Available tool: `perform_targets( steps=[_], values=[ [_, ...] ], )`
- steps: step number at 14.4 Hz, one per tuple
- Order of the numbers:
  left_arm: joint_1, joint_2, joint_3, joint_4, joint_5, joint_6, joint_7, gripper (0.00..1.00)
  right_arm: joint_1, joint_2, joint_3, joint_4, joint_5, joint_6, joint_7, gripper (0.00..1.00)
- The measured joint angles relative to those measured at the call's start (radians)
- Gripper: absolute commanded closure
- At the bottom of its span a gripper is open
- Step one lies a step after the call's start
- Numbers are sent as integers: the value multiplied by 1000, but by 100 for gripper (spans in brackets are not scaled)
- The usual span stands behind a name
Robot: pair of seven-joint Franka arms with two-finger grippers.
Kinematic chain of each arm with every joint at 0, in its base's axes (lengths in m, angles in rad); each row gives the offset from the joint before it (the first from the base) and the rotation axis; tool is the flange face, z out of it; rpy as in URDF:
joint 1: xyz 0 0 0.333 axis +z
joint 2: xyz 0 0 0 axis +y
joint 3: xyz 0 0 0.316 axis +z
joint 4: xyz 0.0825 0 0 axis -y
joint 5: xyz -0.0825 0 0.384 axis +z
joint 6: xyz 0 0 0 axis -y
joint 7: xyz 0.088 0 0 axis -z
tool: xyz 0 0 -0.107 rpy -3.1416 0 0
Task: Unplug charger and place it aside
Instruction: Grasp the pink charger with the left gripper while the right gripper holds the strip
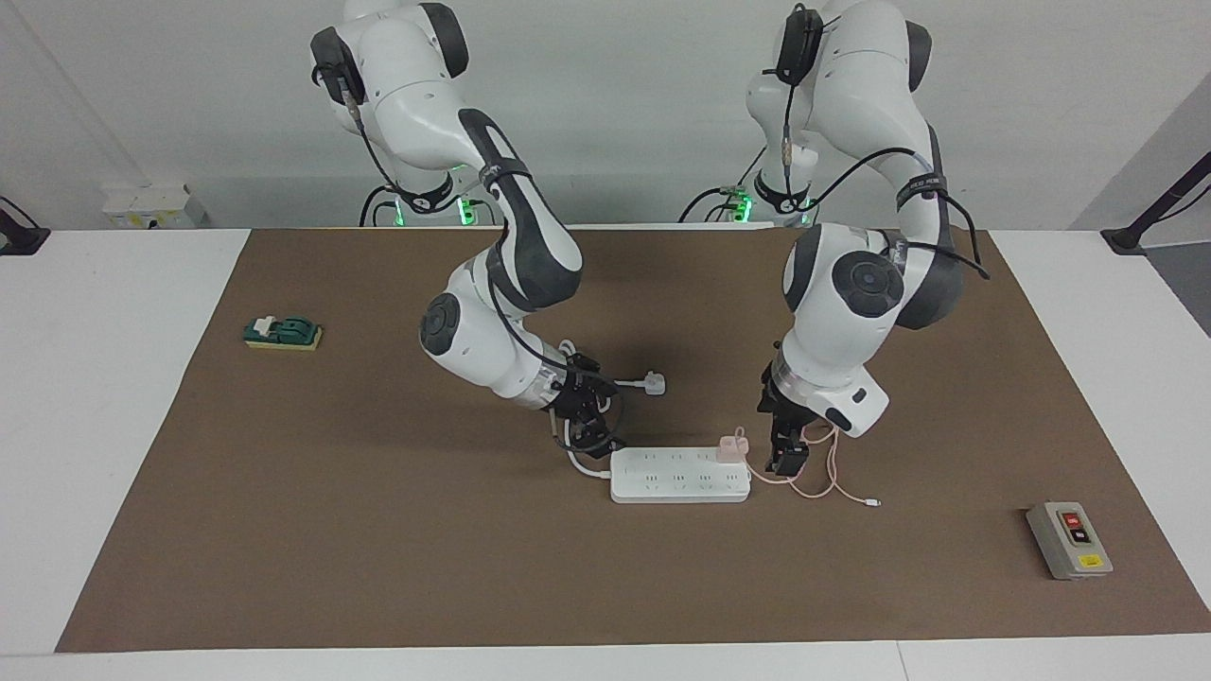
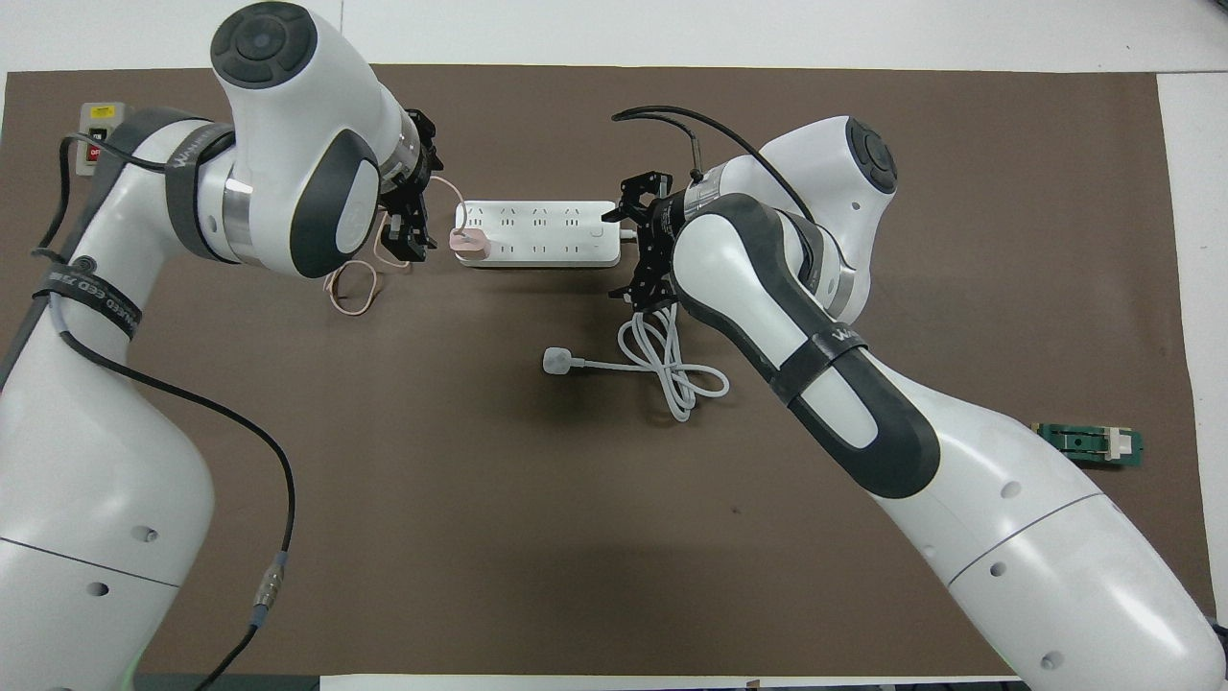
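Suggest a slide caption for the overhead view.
Left gripper and right gripper flank the power strip, its charger plugged in.
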Motion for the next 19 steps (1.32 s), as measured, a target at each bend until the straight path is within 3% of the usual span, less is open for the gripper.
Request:
perform_targets(
  steps=[6, 10, 12, 15, 17, 19],
  values=[
    [-22, 4, 4, -104, 27, 120, -13, 0, 18, 165, 2, 153, 6, -1, 19, 0],
    [-46, -7, 4, -189, 40, 193, -13, 0, 20, 198, 2, 197, 6, -4, 19, 0],
    [-50, -18, 4, -203, 42, 199, -13, 7, 20, 209, 1, 213, 0, -4, 19, 0],
    [-50, -21, 4, -213, 44, 204, -13, 7, 20, 237, 0, 256, -14, -4, 19, 0],
    [-51, -24, 4, -220, 44, 212, -13, 23, 19, 253, -2, 279, -31, -4, 19, 0],
    [-54, -28, 4, -229, 44, 223, -13, 23, 18, 265, -3, 289, -42, -4, 19, 0]
  ],
)
